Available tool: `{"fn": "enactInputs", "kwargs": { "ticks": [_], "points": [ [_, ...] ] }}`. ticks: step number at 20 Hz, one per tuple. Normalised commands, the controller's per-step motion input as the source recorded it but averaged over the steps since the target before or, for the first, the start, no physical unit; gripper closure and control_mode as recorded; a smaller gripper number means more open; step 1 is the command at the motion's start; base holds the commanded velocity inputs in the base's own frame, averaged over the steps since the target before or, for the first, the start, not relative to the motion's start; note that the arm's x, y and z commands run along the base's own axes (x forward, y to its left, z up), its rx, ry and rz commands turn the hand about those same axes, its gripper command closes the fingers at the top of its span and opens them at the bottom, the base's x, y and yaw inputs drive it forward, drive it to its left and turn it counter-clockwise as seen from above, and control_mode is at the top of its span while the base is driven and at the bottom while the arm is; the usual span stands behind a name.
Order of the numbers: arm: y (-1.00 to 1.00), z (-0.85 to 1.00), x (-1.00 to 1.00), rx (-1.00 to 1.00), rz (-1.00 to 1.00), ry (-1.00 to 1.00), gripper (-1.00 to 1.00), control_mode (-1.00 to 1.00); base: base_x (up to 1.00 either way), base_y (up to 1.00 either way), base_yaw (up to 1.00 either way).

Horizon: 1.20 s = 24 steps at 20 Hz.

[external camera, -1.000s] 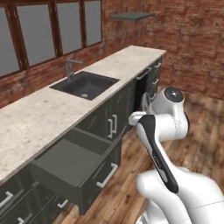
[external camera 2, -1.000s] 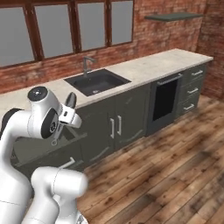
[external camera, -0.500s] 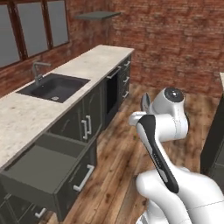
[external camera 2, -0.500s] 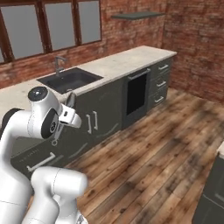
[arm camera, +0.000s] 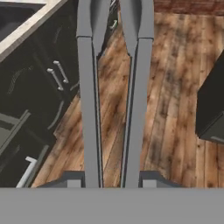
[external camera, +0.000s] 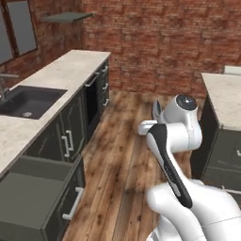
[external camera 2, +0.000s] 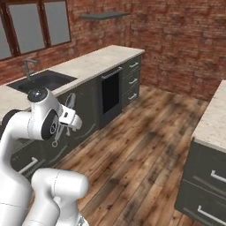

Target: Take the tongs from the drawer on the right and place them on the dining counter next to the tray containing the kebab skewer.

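Between the fingertips of the gripper (arm camera: 112,181), clamped: the tongs (arm camera: 113,87), two grey arms running straight up the hand view over the wood floor (arm camera: 170,109). Held off any surface, well apart from the open drawer (external camera: 33,200) at lower left. Ahead on the right, the dining counter (external camera: 226,94) with its beige top. Off to the left, sink (external camera: 26,101) set in the long worktop (external camera: 61,77).

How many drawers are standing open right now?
1. The open drawer is pulled out of the sink-side cabinets, at the lower left of the left base view; the hand view catches its corner. Other drawer fronts look shut, though some cabinets lie out of frame.
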Motion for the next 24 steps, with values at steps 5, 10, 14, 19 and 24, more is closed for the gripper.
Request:
{"fn": "enactInputs", "kwargs": {
  "ticks": [5,10,14,19,24],
  "points": [
    [0.00,0.00,0.00,0.00,0.00,0.00,1.00,1.00,0.00,-0.42,-0.32],
    [0.00,0.00,0.00,0.00,0.00,0.00,1.00,1.00,0.00,-0.35,-0.27],
    [0.00,0.00,0.00,0.00,0.00,0.00,1.00,1.00,0.09,-0.35,-0.26],
    [0.00,0.00,0.00,0.00,0.00,0.00,1.00,1.00,0.14,-0.36,-0.26],
    [0.00,0.00,0.00,0.00,0.00,0.00,1.00,1.00,0.31,-0.28,-0.26]
  ]
}}
